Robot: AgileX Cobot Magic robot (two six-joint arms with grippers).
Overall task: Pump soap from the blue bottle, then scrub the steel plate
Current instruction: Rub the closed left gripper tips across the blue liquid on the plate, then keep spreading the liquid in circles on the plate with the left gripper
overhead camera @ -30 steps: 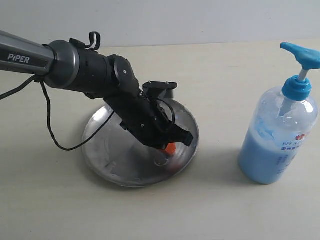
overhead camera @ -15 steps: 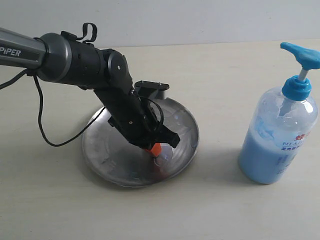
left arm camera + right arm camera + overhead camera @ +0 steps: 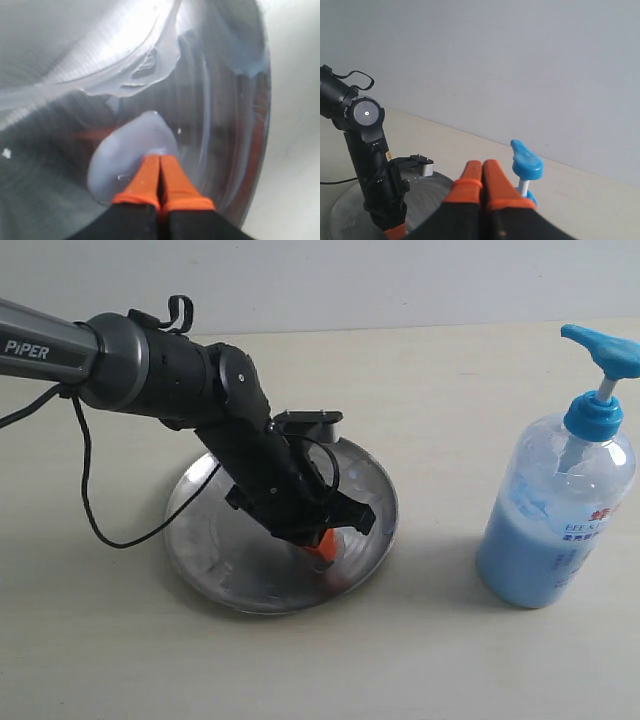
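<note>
Just inside steel plate (image 3: 203, 528) rim, left tool (image 3: 326, 546)

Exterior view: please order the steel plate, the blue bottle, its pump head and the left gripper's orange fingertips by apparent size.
1. The steel plate and the blue bottle look about alike: the plate is wider, the bottle taller, so I leave them unranked.
2. The pump head.
3. The orange fingertips, partly hidden.
</note>
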